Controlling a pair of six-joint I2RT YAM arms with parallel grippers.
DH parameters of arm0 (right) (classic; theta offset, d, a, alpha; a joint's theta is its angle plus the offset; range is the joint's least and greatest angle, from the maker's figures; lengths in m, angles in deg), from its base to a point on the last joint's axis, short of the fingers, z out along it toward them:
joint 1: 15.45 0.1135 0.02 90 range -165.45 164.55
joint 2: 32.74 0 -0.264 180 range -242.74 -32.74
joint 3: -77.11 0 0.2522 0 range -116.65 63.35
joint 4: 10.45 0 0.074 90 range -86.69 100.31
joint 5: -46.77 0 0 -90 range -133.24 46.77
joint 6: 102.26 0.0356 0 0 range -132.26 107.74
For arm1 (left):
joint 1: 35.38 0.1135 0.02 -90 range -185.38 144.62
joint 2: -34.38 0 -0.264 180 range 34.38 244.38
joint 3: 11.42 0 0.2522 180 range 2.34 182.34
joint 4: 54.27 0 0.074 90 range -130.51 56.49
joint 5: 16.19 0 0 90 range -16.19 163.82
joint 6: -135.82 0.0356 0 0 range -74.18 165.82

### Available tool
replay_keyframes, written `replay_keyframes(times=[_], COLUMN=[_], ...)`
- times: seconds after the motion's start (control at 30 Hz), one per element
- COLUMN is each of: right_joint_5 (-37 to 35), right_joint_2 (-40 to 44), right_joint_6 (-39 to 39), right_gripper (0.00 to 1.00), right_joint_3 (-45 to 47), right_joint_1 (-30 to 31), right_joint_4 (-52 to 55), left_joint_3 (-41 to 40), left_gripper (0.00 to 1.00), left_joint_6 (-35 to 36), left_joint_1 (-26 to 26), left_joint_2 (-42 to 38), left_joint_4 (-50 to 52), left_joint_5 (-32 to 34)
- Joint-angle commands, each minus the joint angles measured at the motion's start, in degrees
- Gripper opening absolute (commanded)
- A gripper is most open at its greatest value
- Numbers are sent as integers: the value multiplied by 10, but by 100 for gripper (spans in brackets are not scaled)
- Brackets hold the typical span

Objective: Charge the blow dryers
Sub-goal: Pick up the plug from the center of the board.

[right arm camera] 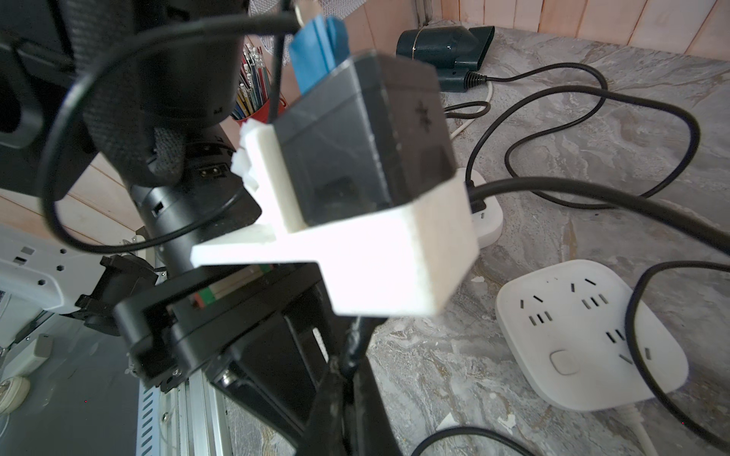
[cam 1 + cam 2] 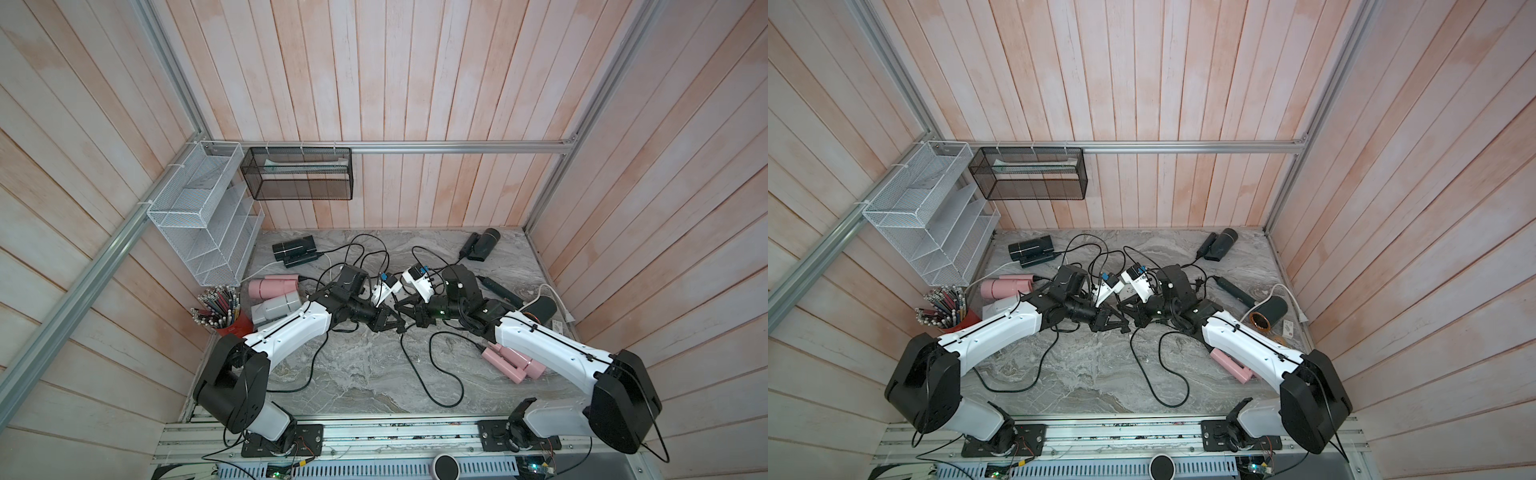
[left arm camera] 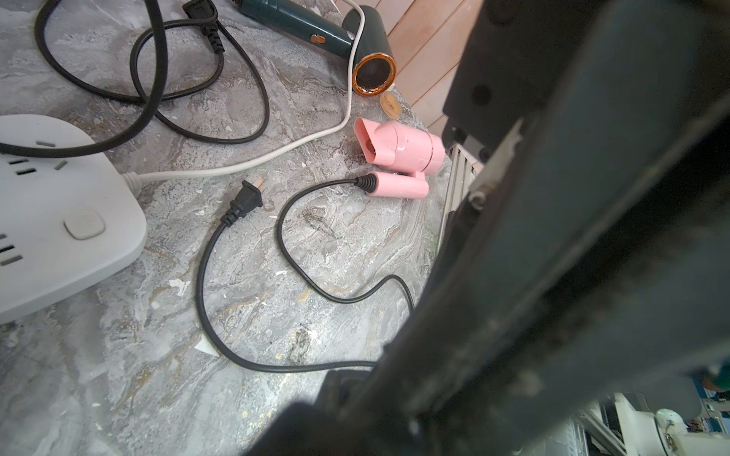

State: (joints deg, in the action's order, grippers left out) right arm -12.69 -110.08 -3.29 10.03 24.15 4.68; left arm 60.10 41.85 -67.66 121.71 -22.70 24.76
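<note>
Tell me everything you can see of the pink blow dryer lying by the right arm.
The pink blow dryer looks like glossy plastic: short barrel, flat flared nozzle, thin metallic ring near the rear. Its handle is folded alongside the barrel. It lies on its side on the marble tabletop, partly under the right arm. A black cord leaves the handle and runs out of sight. Nothing grips the dryer.
</note>
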Motion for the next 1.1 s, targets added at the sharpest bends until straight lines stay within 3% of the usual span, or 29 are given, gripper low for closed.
replay_keyframes(times=[0.0,0.27,0.43,0.63,0.87,1.07], right_joint_5=[0,-33,-54,-118,-189,-207], right_joint_2=[11,31,73,137,190,195], right_joint_6=[0,25,47,71,92,95], right_gripper=[2,31,49,54,62,53], right_joint_3=[-3,13,60,113,156,172], right_joint_1=[-3,-9,-25,-41,-44,-45], right_joint_4=[-16,-20,-29,-25,-19,-17], left_joint_3=[6,5,14,55,145,267], left_gripper=[16,15,15,15,14,14], left_joint_6=[0,-1,-21,-29,-55,-54], left_joint_1=[-4,-1,15,38,62,75], left_joint_2=[5,-5,-2,23,94,170], left_joint_4=[-2,-8,-20,-34,-80,-86], left_joint_5=[-6,50,48,69,138,232])
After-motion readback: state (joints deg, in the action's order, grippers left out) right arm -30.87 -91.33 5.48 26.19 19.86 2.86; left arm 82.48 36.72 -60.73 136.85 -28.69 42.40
